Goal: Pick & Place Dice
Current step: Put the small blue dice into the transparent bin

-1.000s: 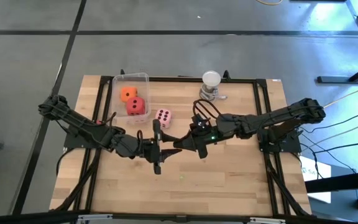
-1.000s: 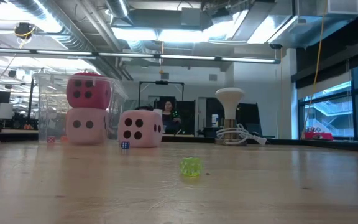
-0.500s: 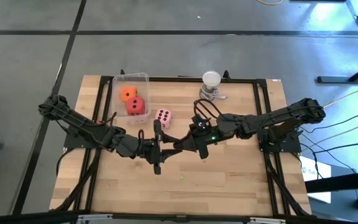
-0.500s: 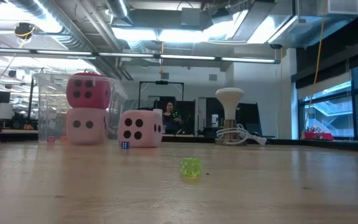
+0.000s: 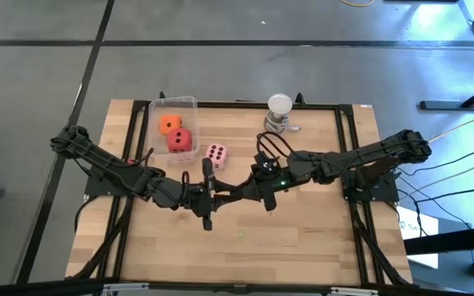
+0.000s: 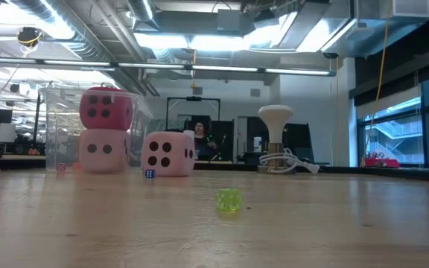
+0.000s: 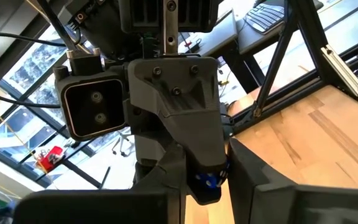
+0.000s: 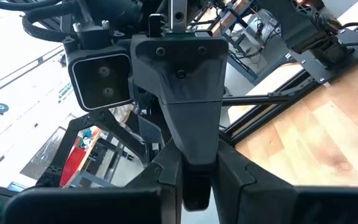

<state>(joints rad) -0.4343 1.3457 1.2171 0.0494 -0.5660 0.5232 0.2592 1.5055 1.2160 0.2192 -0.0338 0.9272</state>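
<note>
Left gripper (image 5: 219, 197) fingers closed in, pinching small blue object (image 7: 209, 180) that right gripper (image 5: 235, 191) also pinches; pink die (image 5: 216, 154) nearby, apart

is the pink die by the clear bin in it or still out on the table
Out. The pink die sits on the bare wood just right of the clear bin, which holds the red die and orange die.

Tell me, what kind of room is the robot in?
Probably a robotics lab or workshop: exposed ceiling ducts and strip lights, big windows, a bare grey floor and a wooden worktable where two arms work with dice.
</note>
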